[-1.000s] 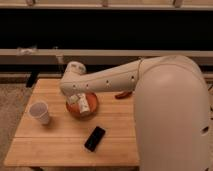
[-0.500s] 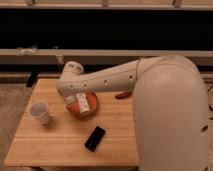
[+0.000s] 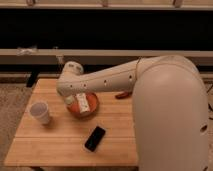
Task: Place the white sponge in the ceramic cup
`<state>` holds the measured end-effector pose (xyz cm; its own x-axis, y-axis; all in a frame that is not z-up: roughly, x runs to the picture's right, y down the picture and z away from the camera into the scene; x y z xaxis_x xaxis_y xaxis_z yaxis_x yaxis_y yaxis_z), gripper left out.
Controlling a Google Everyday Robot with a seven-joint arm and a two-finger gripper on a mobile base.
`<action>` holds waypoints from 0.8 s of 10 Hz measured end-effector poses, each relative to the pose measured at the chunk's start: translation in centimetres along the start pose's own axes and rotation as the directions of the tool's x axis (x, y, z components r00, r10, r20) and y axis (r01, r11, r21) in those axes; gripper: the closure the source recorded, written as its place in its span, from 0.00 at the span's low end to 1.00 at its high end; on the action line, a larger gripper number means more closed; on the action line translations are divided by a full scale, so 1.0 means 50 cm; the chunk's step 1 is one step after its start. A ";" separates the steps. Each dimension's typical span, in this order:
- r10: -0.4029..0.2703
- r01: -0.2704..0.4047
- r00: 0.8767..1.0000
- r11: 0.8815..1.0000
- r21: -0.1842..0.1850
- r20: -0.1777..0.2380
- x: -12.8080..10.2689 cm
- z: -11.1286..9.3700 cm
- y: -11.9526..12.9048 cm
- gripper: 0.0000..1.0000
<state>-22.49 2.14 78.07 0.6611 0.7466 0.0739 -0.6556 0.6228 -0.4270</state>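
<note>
The white sponge (image 3: 82, 102) is a small white block with tiny dark marks, over the shallow orange dish (image 3: 91, 107) near the table's middle. My gripper (image 3: 74, 100) hangs from the wrist right at the dish's left side, next to the sponge; whether it holds the sponge I cannot tell. The ceramic cup (image 3: 40, 112) stands upright on the left part of the table, apart from the gripper and to its lower left. My pale arm reaches in from the right above the table.
A flat black phone (image 3: 95, 138) lies near the wooden table's (image 3: 55, 145) front edge. A small red object (image 3: 122, 95) shows just behind the arm. A dark shelf and rail run behind the table.
My wrist has shifted slightly left, toward the cup's side. The sponge still shows over the orange dish. Cup and phone have not moved.
</note>
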 end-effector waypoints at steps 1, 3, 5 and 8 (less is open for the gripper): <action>-0.011 0.011 1.000 1.000 -0.008 0.012 -0.003 -0.002 0.002 1.00; -0.067 0.069 0.995 0.997 -0.037 0.070 -0.037 -0.027 0.031 1.00; -0.113 0.120 0.988 0.990 -0.070 0.103 -0.068 -0.045 0.074 1.00; -0.182 0.198 0.975 0.972 -0.124 0.130 -0.096 -0.037 0.133 1.00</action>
<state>-29.34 2.26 73.20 0.7164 0.6448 0.2665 -0.4612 0.7243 -0.5126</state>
